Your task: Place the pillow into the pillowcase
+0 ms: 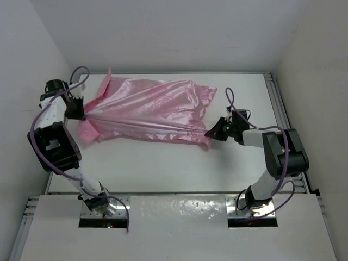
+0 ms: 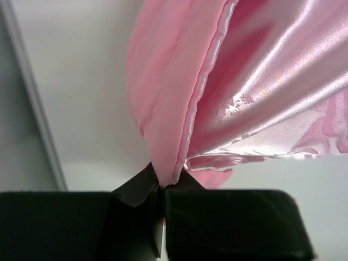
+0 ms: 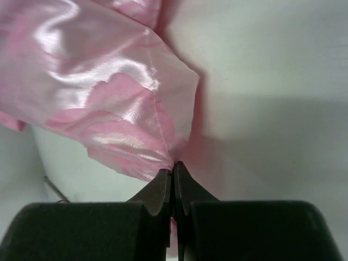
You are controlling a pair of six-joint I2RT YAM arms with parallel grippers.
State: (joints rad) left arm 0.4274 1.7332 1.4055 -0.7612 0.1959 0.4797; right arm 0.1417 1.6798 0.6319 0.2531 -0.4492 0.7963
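Observation:
The pink satin pillowcase is stretched across the middle of the white table between my two grippers. My left gripper is shut on its left end, the hemmed edge pinched between the jaws. My right gripper is shut on its right corner, the fabric pinched at the jaw tips. The pillowcase looks empty and fairly flat, with taut folds between the grippers. The cream-white pillow itself does not show in any view.
The white table has a raised rail along its right edge and white walls behind and at both sides. A loose pink flap of the case sticks up at the far left.

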